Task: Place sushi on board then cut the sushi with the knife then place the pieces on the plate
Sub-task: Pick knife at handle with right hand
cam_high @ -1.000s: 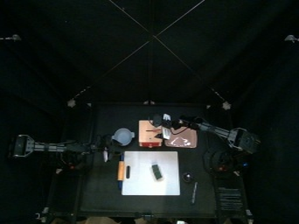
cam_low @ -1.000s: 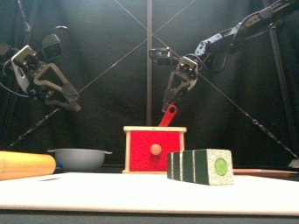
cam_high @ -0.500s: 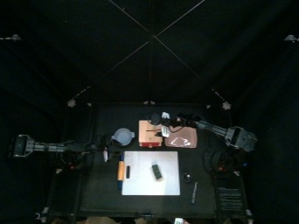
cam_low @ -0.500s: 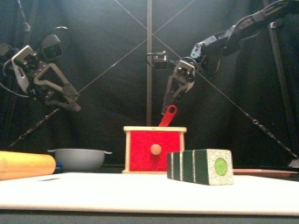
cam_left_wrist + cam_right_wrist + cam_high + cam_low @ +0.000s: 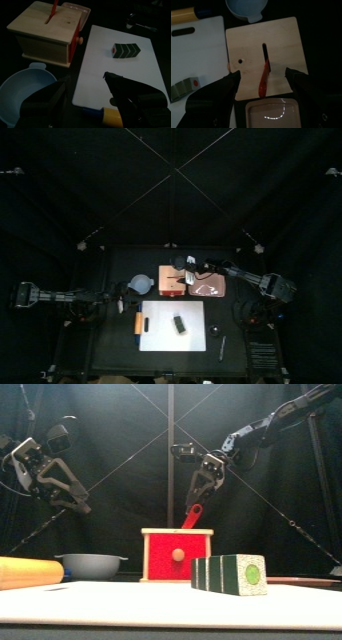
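- the sushi (image 5: 230, 573) lies whole on the white board (image 5: 134, 599), lower right of centre in the front view, so the first step looks done and the cut has not begun.
- the step in hand seems to be fetching the knife: the red knife (image 5: 193, 516) stands tilted in the slot on top of the wooden box (image 5: 178, 554), centre of the frame, handle up.
- the right gripper (image 5: 201, 494) hangs just above the handle. its jaws are spread wide and hold nothing, and in the right wrist view they stand either side of the knife.
- whether a jaw already touches the handle is hard to say from here; it looks apart.
- the left gripper (image 5: 84, 82) rests high at the upper left of the front view, jaws parted and empty.
- the pink plate (image 5: 271, 107) sits just beside the box, at the bottom centre of the right wrist view, with nothing on it.
- next move, as i judge it: lower the right gripper, close on the handle and draw the knife out along its lean so it does not jam in the slot. then carry it over to the sushi.
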You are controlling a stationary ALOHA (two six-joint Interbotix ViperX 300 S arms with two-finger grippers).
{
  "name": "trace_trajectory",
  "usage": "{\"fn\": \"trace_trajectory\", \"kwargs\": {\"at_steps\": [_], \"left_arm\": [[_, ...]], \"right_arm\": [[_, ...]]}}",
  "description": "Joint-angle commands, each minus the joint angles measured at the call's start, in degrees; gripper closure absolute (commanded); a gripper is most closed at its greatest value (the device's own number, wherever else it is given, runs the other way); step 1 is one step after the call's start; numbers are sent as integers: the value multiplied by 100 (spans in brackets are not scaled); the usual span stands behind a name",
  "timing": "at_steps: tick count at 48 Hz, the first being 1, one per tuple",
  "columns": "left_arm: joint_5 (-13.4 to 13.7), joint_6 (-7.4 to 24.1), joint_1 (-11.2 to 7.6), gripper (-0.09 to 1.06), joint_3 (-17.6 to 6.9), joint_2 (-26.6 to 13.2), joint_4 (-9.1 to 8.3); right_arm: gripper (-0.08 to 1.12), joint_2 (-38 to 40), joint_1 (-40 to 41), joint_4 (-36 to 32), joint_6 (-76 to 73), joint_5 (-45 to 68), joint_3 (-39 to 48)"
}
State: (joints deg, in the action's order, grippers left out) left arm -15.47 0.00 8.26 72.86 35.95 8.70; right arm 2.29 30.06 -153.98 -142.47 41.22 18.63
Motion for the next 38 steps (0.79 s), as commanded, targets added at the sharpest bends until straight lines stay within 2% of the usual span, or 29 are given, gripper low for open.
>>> {"fn": "trace_trajectory", "kwargs": {"at_steps": [1, 17, 38], "left_arm": [[-26, 0, 18, 5, -70, 0, 9], [-35, -9, 26, 6, -70, 0, 0], [-35, -9, 18, 6, -62, 0, 9]], "right_arm": [[4, 246, -9, 149, -79, -105, -18], [4, 0, -9, -176, -193, 272, -123], [4, -404, -9, -686, -466, 765, -721]]}}
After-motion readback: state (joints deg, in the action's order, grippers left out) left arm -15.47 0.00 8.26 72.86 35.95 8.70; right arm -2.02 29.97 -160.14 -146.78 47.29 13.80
